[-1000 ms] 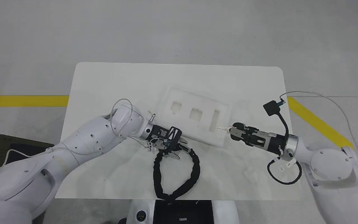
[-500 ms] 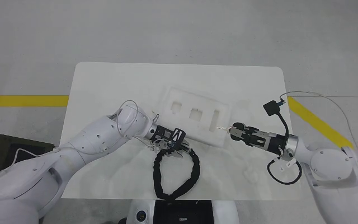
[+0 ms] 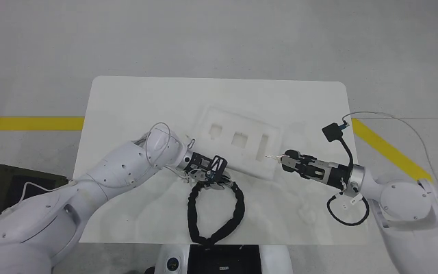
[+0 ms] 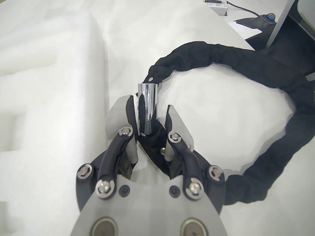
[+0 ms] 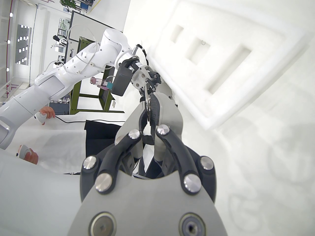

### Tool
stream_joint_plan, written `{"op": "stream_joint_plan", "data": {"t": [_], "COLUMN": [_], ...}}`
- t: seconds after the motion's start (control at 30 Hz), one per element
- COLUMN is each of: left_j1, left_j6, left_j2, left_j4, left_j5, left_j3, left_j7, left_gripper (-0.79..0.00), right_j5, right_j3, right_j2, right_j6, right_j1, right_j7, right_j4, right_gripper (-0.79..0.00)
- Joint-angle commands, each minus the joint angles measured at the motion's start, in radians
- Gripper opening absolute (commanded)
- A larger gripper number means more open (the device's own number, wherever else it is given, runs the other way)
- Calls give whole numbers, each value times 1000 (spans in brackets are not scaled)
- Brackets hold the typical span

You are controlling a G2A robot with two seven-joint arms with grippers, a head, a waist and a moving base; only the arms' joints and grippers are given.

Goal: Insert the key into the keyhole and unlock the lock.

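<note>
Your left gripper (image 4: 149, 117) is closing on the chrome cylinder (image 4: 147, 99) of the chain lock (image 4: 290, 128), just beside the foam tray (image 3: 236, 120). Your right gripper (image 3: 287, 162) pinches the key (image 3: 272, 157), well apart from it.

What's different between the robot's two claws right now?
The left gripper is closing on the lock's chrome cylinder; the right gripper pinches a thin key. The left is at the top of the black chain loop, by the foam tray; the right is apart, off the tray's side, key pointing toward it. Only the right is shut on something.
</note>
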Motion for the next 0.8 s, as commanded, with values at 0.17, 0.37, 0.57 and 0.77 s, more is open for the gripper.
{"op": "stream_joint_plan", "data": {"t": [0.17,0.37,0.57,0.77], "left_j1": [7,8,22,55], "left_j6": [-5,-22,-31,-4], "left_j2": [-6,-4,18,62], "left_j4": [22,14,-1,-36], "left_j5": [0,-5,-32,-109], "left_j3": [-13,-29,-66,-150], "left_j7": [15,42,85,123], "left_gripper": [-733,-785,-785,-785], "right_j5": [0,0,0,0], "right_j3": [0,0,0,0], "right_j2": [0,0,0,0], "right_j6": [0,0,0,0], "right_j1": [0,0,0,0], "right_j7": [0,0,0,0], "right_j4": [0,0,0,0], "right_gripper": [-785,-785,-785,-785]}}
